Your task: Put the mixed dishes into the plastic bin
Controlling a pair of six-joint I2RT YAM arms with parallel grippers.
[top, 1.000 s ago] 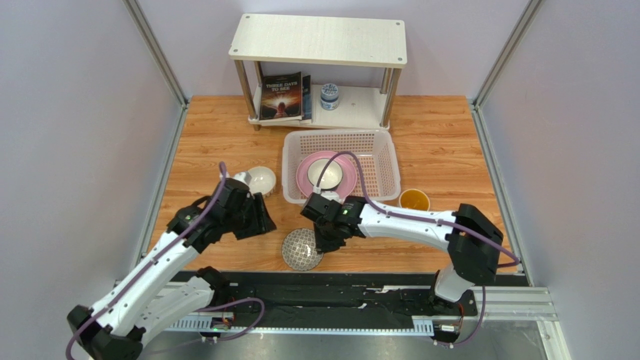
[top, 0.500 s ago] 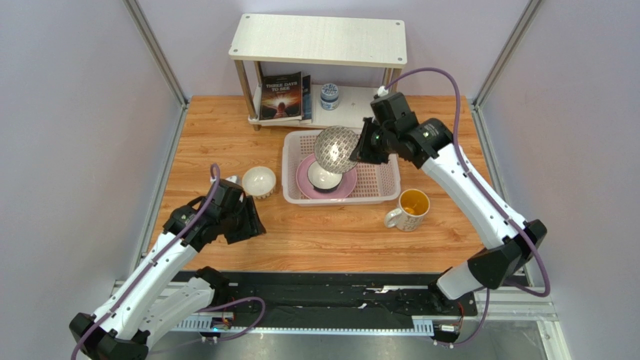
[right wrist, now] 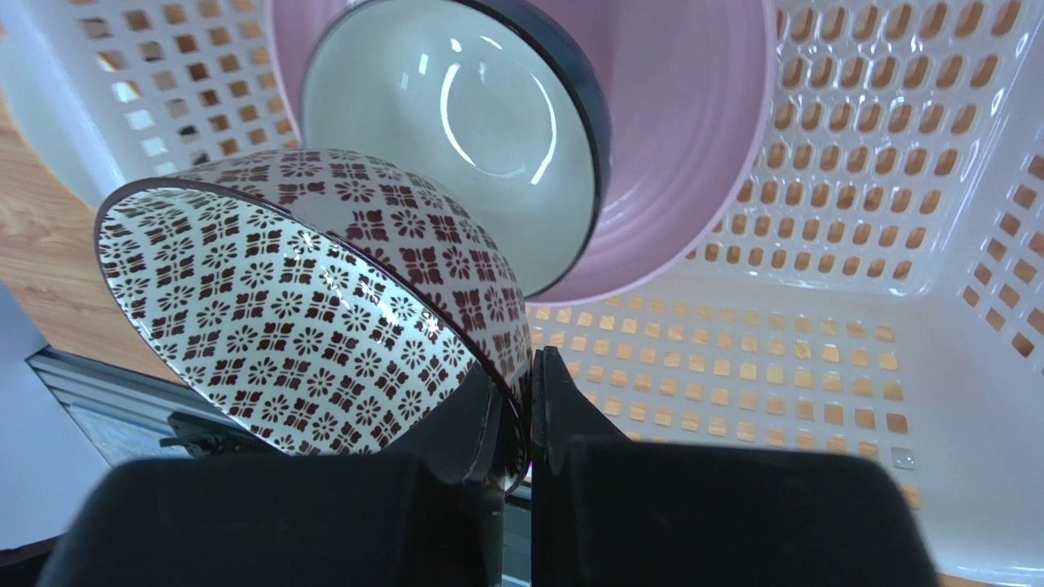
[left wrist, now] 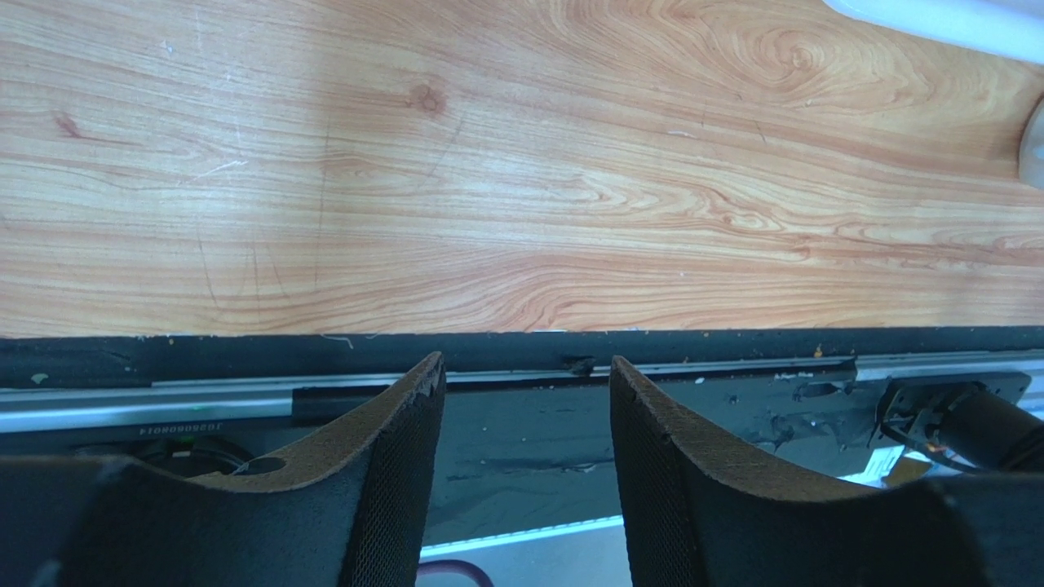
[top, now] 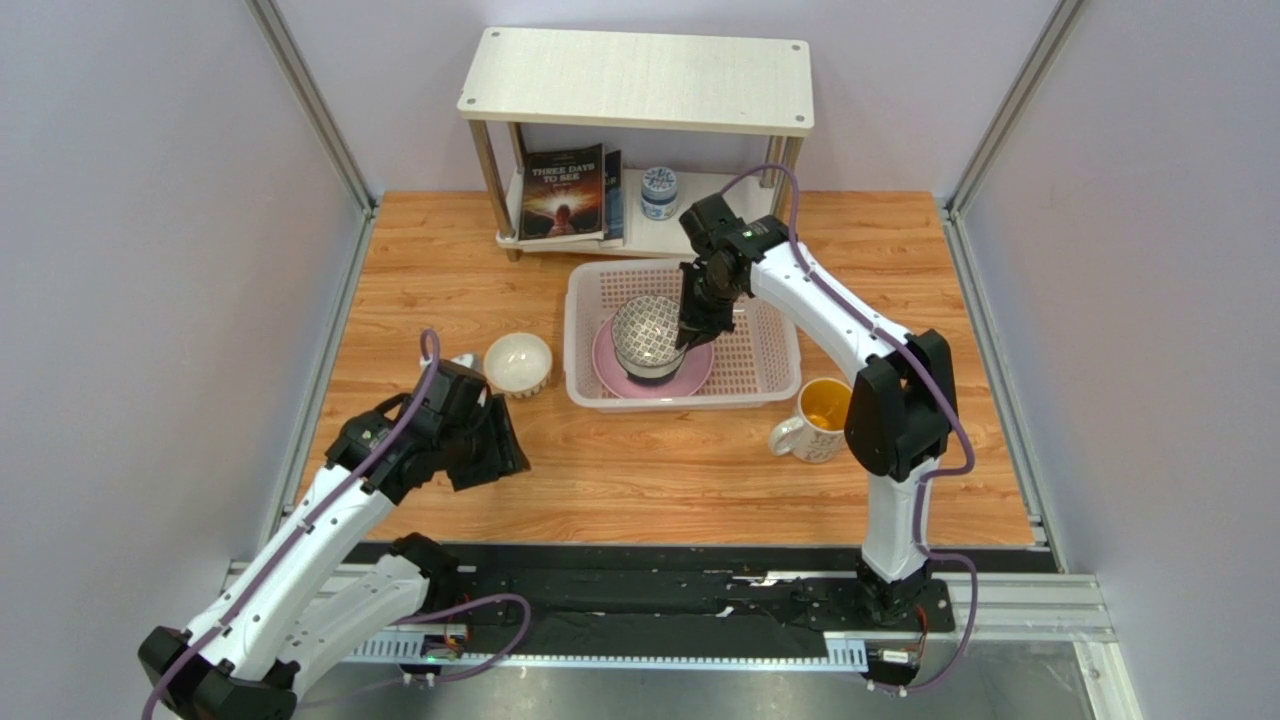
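The round bowl with the dark flower pattern (right wrist: 306, 318) looks like glazed ceramic, smooth and glossy. The white bowl with the dark rim (right wrist: 466, 135) also shines, with bright reflections. The round pink plate (right wrist: 699, 159) is glossy, with fine rings. The pale lattice basket (right wrist: 858, 404) is smooth plastic, slightly shiny. The wooden table (left wrist: 490, 184) looks matt and finely scratched. My left fingers (left wrist: 392, 453) are black, matt and grainy.

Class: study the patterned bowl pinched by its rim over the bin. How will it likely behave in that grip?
The patterned bowl looks glazed and glossy, so it may slip in the right tool. Pinched at one rim edge and tilted, it will probably swing. It seems rigid ceramic, likely to chip if dropped on the white bowl.
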